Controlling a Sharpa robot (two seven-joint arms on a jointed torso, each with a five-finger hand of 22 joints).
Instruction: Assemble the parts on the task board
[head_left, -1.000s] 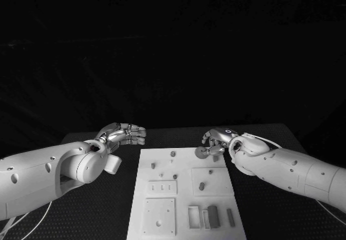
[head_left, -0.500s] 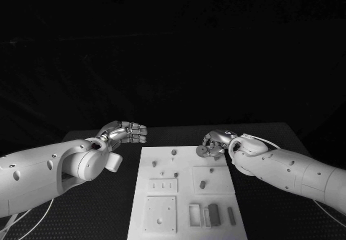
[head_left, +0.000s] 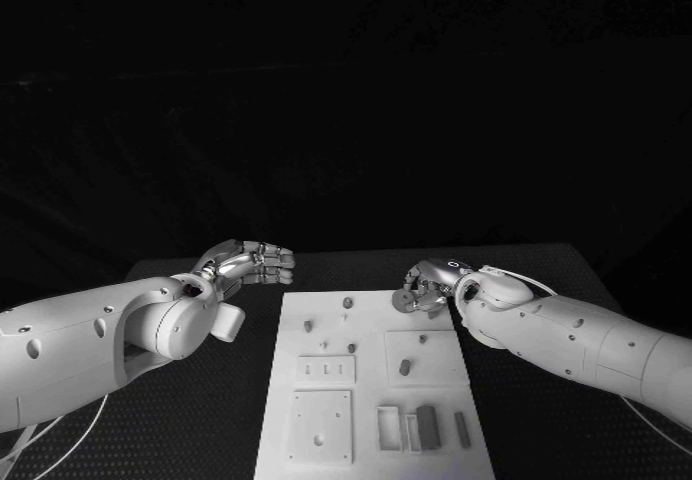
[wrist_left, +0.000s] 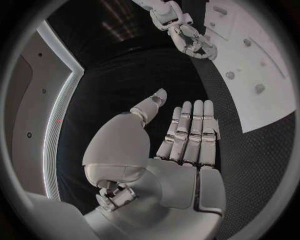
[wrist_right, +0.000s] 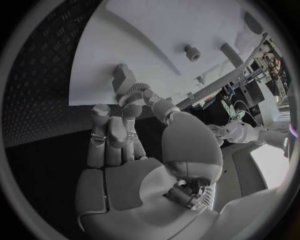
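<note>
Black table (head_left: 577, 290) underneath, white task board (head_left: 371, 380) laid down its middle. Left hand (head_left: 248, 264) hovers off board's far left corner, above table, fingers straight and side by side, grasping nothing. Right hand (head_left: 428, 285) at board's far right corner, fingertips pinching small round gear-like part (head_left: 404, 299) just over the edge. Other small parts (head_left: 421, 428) stand scattered over board's far half and middle.

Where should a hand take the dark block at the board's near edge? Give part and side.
Pinch the dark block across its long sides at mid-length, coming down from above. It lies lengthwise away from the robot, top exposed; a pale piece sits close beside it, so keep fingers narrow.
</note>
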